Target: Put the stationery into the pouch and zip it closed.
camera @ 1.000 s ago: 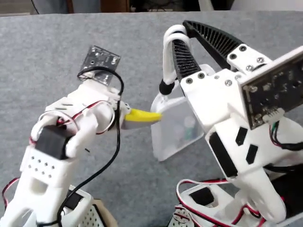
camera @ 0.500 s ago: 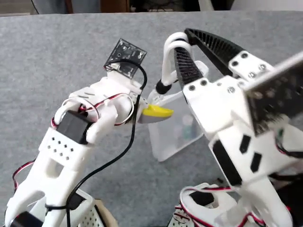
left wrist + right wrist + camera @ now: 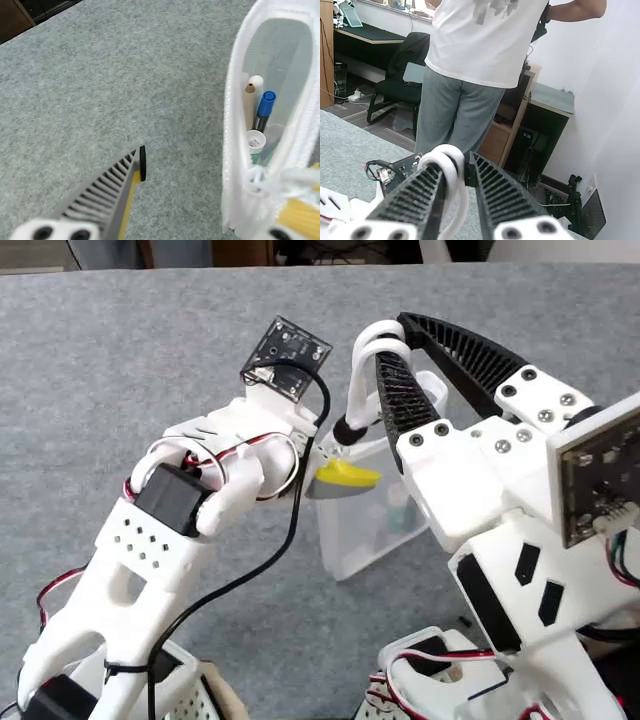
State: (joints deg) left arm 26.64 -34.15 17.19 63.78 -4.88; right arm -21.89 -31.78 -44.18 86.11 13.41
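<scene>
Swinging left gripper (image 3: 338,472) in to the pouch (image 3: 370,520), jaws apart at its zip end. Right gripper (image 3: 468,162) clamped on loop (image 3: 451,165), pouch upright on counter (image 3: 100,340). Pens (image 3: 260,110) inside; probably ready for zipping.

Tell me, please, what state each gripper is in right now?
Left gripper: open, at the clear plastic pouch.
Right gripper: shut on the pouch's white loop handle.

Listed: pouch (image 3: 362,525) made of smooth translucent plastic, edged in white woven tape; table (image 3: 120,350) covered with matt, rough grey felt-like cloth.
</scene>
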